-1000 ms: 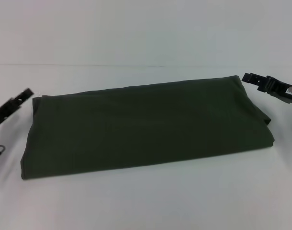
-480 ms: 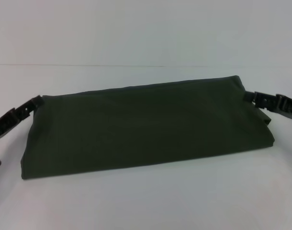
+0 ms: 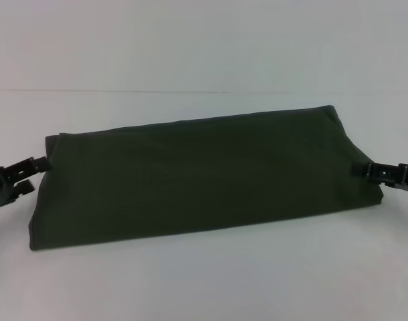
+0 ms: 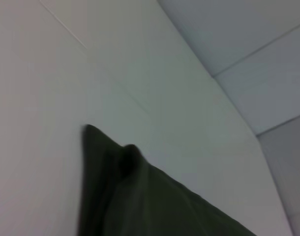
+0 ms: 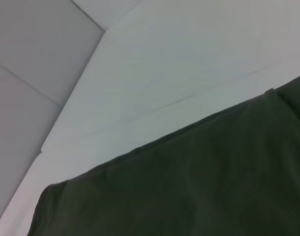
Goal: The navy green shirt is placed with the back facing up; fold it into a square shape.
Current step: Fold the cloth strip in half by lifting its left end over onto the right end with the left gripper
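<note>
While the navy green shirt (image 3: 204, 177) is lying as a long folded band across the white table (image 3: 204, 281), its long axis is running side to side in front of the robot, the left end sitting a little nearer and the right end a little farther back. That axis is what the next fold hinges on: each short end is facing one arm, so neither has to reach across.

Left gripper (image 3: 27, 170) is sitting at the left short end, tips touching or just beside the cloth edge near its far corner. Right gripper (image 3: 378, 172) is mirroring it at the right short end, tips meeting the edge partway along. Both are low, close to table height. On the left the jaws are apart; cannot tell for the right whether they are apart or together. Neither is pinching fabric yet; the fingers are reading as dark shapes against dark cloth.

Left wrist view is showing only a pointed corner of the shirt (image 4: 115, 187) on bare table, no fingers. Right wrist view is showing a broad plain stretch of the shirt (image 5: 199, 182), also no fingers.

Judgement: band is still well longer than deep, so one end needs carrying over toward the other to get a square. Nothing else is standing on the table in the way. Top face is plain, no lettering showing.
</note>
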